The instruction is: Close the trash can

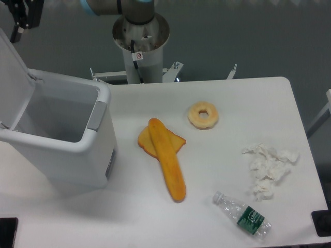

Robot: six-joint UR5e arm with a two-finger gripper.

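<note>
Trash can [62,134], left of the orange bread [165,155], lid upright and bin open, closing not yet done; gripper [23,18] above its lid, finger spacing impossible to tell.

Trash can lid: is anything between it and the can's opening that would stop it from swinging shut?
Nothing visible does. The trash can stands open with its lid raised at the left, and the part of the interior in view looks empty. The gripper is above the lid, at the frame's top edge.
</note>
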